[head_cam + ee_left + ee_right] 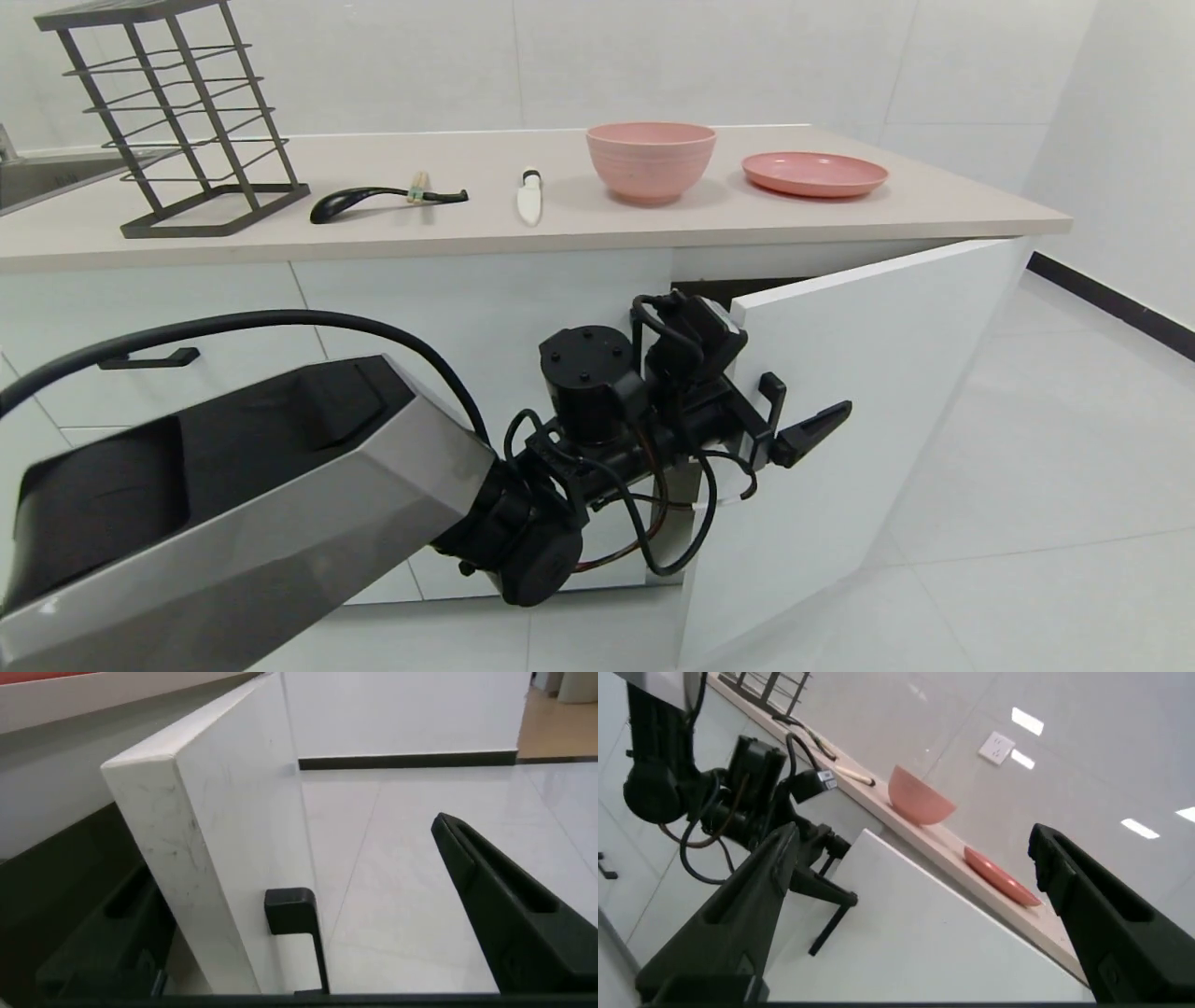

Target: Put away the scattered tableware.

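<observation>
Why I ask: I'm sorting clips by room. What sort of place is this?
Probably a kitchen: a countertop with a sink, a dish rack, a pink bowl and plate, cabinets below.

Silver arm shell, black cables, black fingers

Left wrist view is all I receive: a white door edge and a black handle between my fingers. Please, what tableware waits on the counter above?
Observer: A pink bowl and a pink plate stand side by side on the counter.
Operator: Is there cutlery also?
Observer: Yes, a black spoon and a white knife lie to the bowl's left.
Operator: Is any rack there?
Observer: A black wire rack stands at the counter's left end.
</observation>
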You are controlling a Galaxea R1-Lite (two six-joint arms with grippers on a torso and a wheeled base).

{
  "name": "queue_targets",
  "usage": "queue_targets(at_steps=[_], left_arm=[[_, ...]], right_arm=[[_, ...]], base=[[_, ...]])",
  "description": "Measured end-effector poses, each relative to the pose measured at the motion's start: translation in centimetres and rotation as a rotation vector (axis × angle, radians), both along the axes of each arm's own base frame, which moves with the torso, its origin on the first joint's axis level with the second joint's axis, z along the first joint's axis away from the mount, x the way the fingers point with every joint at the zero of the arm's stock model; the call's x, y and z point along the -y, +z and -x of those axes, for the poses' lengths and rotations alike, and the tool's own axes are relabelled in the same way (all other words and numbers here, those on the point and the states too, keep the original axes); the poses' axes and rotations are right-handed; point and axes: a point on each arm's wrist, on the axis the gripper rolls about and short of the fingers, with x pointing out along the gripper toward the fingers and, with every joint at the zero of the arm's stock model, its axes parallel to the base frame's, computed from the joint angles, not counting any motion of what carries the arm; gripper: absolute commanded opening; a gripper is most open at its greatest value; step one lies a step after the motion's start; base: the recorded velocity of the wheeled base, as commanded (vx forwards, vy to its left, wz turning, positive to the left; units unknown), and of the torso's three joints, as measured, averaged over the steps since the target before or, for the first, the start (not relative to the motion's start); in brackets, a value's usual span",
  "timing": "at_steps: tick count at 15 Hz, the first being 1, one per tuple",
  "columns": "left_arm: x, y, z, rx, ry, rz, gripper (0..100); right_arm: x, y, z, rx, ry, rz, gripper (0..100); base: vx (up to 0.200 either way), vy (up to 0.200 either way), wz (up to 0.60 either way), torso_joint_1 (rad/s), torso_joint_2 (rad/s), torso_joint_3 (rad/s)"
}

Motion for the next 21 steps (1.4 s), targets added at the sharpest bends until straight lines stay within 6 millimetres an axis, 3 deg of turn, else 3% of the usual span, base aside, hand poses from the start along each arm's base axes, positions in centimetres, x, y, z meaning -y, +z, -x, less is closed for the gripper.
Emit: queue_targets(at_steps=[5,7,12,16,21], left_arm=[[0.2,-0.8,1.8,-0.007,-0.036,-0.004,100],[0.5,-1.4,3.1,-0.016,-0.07,-0.015,100],[1.8,-1.8,5.4,-0.027,-0.132,-0.028,100],[3.0,-2.1,6.5,-0.027,-0.166,-0.028,100],[6.5,-2.4,8.9,-0.006,-0.253,0.003,100]], right_arm=[[-0.4,-3.5,5.0,-0.02,-0.019,-0.005,100],[-0.5,-4.8,5.9,-0.038,-0.021,-0.007,100],[-0.5,-6.6,6.1,-0.144,-0.014,-0.013,100],[-0.5,-6.7,6.2,-0.132,-0.018,-0.008,100],[-0.5,-6.4,6.4,-0.096,-0.018,-0.004,100]], base=[[0.0,0.0,0.0,0.0,0.0,0.0],[0.0,0.0,0.0,0.0,0.0,0.0],[0.0,0.0,0.0,0.0,0.0,0.0],[0.0,0.0,0.0,0.0,0.0,0.0],[0.0,0.0,0.0,0.0,0.0,0.0]])
